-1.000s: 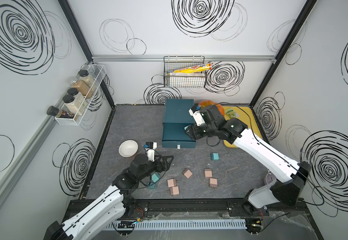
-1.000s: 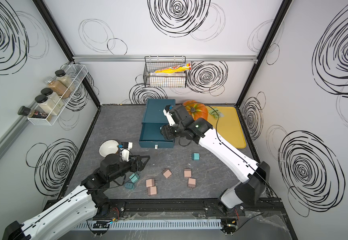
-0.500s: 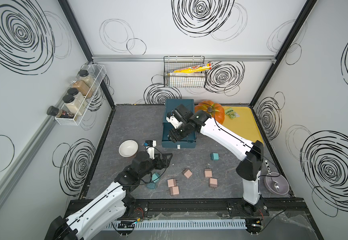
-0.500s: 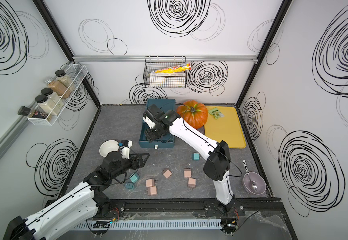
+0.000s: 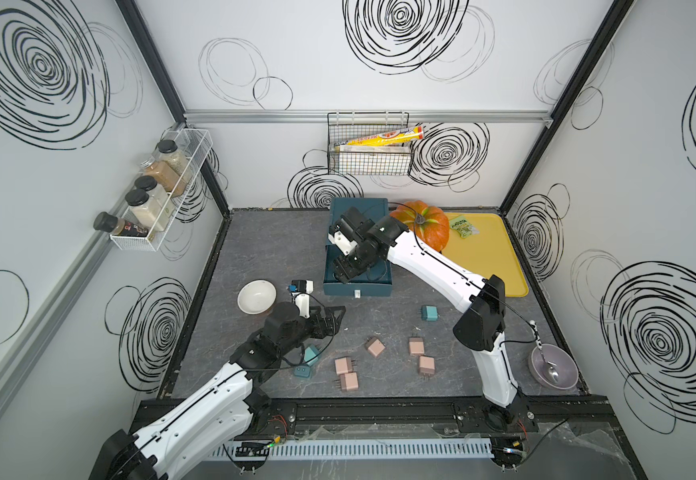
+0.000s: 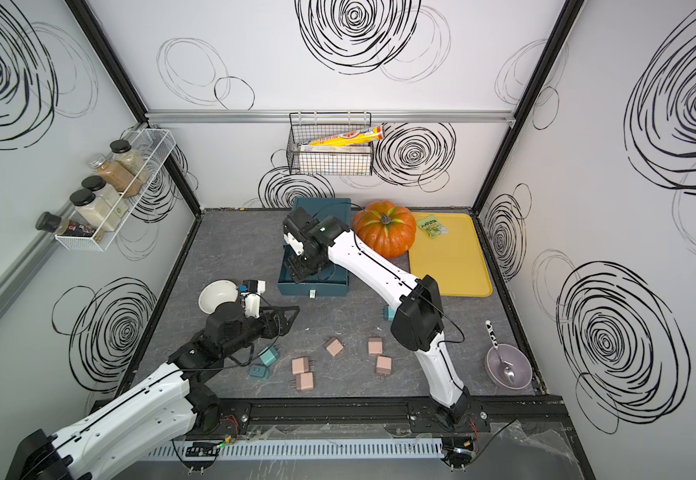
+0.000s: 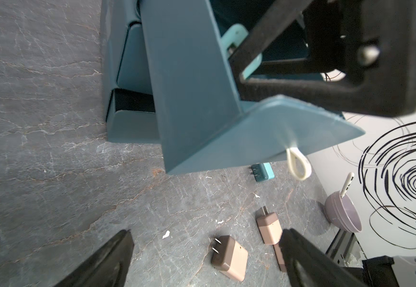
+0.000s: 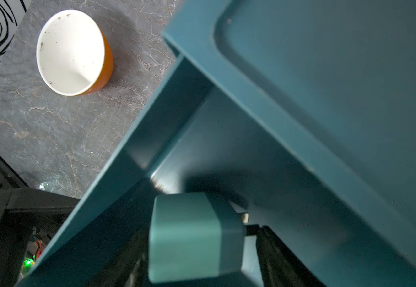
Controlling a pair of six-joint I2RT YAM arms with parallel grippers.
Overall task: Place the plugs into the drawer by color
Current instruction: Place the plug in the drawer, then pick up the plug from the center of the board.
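The right gripper [image 8: 202,251], lower centre in its wrist view, stands parted around a small teal cube plug [image 8: 189,233], a gap at one finger, inside the dark teal chest's pulled-out drawer [image 8: 157,109]; withdrawing crookedly might snag the plug and drag it out.

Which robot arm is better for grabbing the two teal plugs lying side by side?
Left. The left gripper, open, hovers close to those teal plugs; the right gripper is farther off, down in the drawer.
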